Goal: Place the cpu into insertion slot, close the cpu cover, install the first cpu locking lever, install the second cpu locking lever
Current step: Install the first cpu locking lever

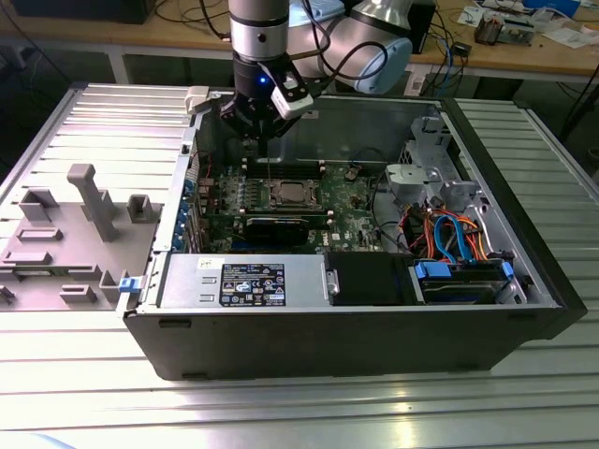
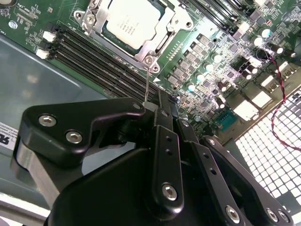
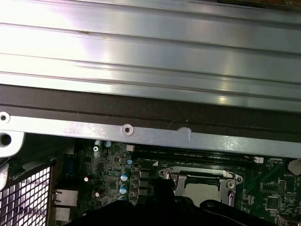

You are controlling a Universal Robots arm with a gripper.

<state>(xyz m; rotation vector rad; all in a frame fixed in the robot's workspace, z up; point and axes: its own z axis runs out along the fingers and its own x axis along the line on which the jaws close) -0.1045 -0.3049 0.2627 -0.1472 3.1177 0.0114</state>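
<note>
In the exterior view, going from its left to its right: a grey moulded fixture tray (image 1: 70, 234) lies on the ribbed metal table (image 1: 299, 402), then comes the open black computer case (image 1: 356, 327) with the green motherboard (image 1: 356, 210) on its floor, and at the far right a bundle of orange and blue cables (image 1: 454, 238).

The black gripper (image 1: 267, 117) hangs over the board's rear edge, just behind the socket. Its fingers are pressed together on a thin silvery cpu locking lever that stands up from the socket's corner in the second wrist view.

The cpu (image 2: 128, 22) — a small flat square chip with a silver-grey top — already lies in its slot. The cpu cover (image 2: 162, 33), a thin silvery metal frame with a square window, appears to lie flat around it, so the chip shows through the window; both wrist views agree. Whether the other locking lever is hooked, I cannot tell.

I judge the lever work to be in hand. Doing it well means swinging the held lever down along its hinge's arc — and moving along the cover's edge, clear of the memory slots (image 2: 99, 54) just beside the socket.
</note>
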